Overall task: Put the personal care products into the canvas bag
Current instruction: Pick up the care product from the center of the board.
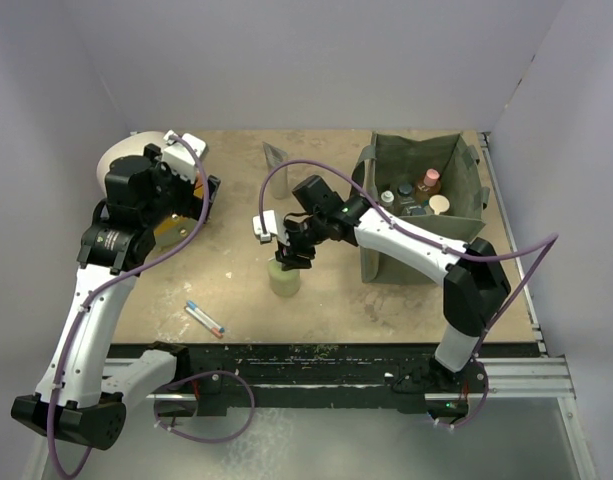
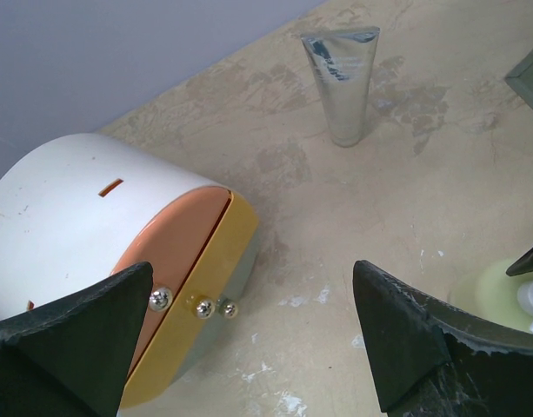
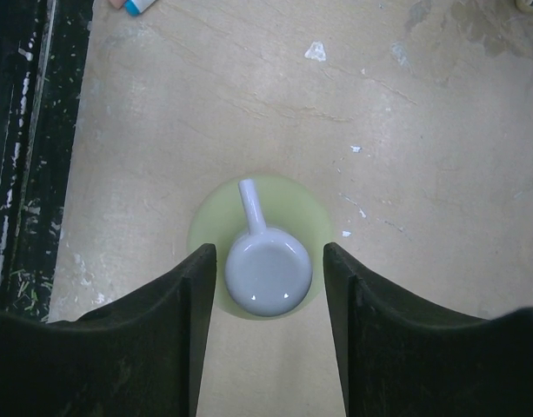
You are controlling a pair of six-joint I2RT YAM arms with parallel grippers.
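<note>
**Right arm poised over pump bottle**

The right gripper (image 3: 269, 248) hangs straight above the pale green bottle (image 3: 205, 233), which stands upright near the middle of the table (image 1: 336, 300), well apart from the canvas bag (image 1: 386, 258) at the far right. Its jaws stand apart on either side of the white pump head (image 3: 268, 276), with a sliver of gap showing on each side and nothing held.

The left gripper (image 2: 253, 287) is spread wide and empty beside the white and orange domed box (image 2: 83, 208).

The bottle looks like light, stiff plastic, smooth and round. A grip on the pump head alone may let the bottle swing or the head sink, so the neck just under it seems the safer hold.

The silver tube (image 2: 343, 82), standing on its cap near the far edge, is likely soft and easy to topple.

Counted on the table are one green bottle, one tube, one domed box and two pen-like sticks (image 1: 204, 318). There is one bag, and at least four bottle tops (image 1: 427, 182) show inside it; the exact number is hard to tell.
</note>
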